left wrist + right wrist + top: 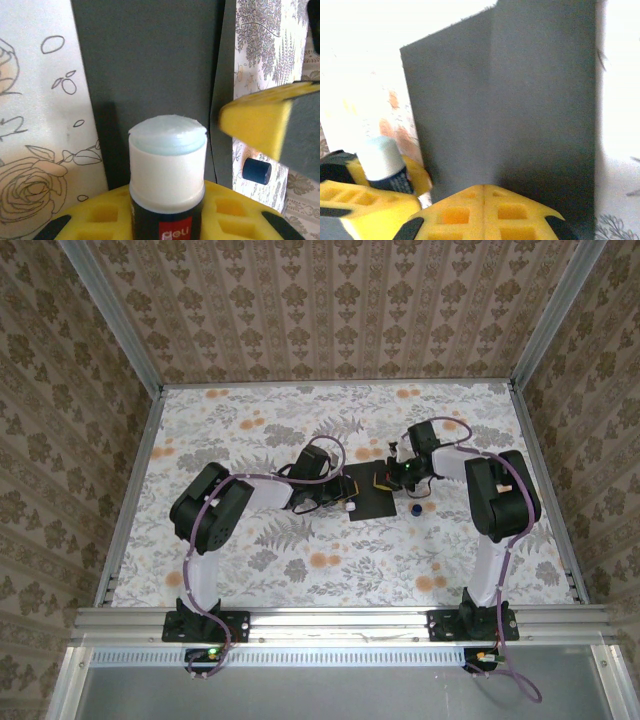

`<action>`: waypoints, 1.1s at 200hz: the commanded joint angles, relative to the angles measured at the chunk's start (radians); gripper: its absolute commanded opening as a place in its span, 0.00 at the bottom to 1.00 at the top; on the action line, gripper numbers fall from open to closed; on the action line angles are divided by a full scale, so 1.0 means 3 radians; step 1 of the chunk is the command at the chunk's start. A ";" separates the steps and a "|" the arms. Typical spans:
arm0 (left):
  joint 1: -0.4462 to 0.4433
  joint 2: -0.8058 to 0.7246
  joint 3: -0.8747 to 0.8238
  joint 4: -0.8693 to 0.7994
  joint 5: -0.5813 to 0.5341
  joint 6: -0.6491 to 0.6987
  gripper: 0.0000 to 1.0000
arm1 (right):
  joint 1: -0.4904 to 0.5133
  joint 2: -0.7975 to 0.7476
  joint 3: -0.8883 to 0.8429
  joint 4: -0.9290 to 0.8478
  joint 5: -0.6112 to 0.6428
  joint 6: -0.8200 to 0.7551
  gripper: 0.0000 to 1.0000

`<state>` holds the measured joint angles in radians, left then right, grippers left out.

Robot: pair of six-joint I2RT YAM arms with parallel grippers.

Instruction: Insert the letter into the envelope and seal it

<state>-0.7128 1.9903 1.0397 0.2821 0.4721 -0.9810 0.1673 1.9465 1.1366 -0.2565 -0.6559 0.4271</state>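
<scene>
Black envelope (160, 65) lies lengthwise just ahead of the glue stick (167, 165) the left gripper (167, 225) clamps; right gripper (484, 215), clenched empty, sits over it.

Left tool (167, 222): yellow pocketed pads along the bottom of the frame, clamped on either side of a glue stick (167, 165), which stands upright between them. The stick is uncapped, with pale blue-white glue domed at the top, a white collar below it, and a dark barrel with a red label partly seen.

Behind it lies the envelope (155, 60), matte black, flat on the table (35, 100). A straight line runs down near its right edge; fold or second layer, cannot tell.

Floral cloth shows on both sides, outlined roses to the left and fern pattern to the right.

Right tool (257, 127) is at the right of the frame, its yellow pad over the envelope's right edge; contact unclear.

A small blue cap (257, 171) sits on the table just below that pad, beside the envelope.
</scene>
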 commanded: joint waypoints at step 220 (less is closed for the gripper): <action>-0.0042 0.0093 0.0057 -0.0020 0.0017 0.0075 0.00 | -0.0038 -0.0265 -0.0419 0.0785 -0.0148 0.0780 0.00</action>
<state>-0.7132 1.9907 1.0431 0.2768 0.4740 -0.9718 0.1577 1.9362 1.0470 -0.1017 -0.6788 0.5858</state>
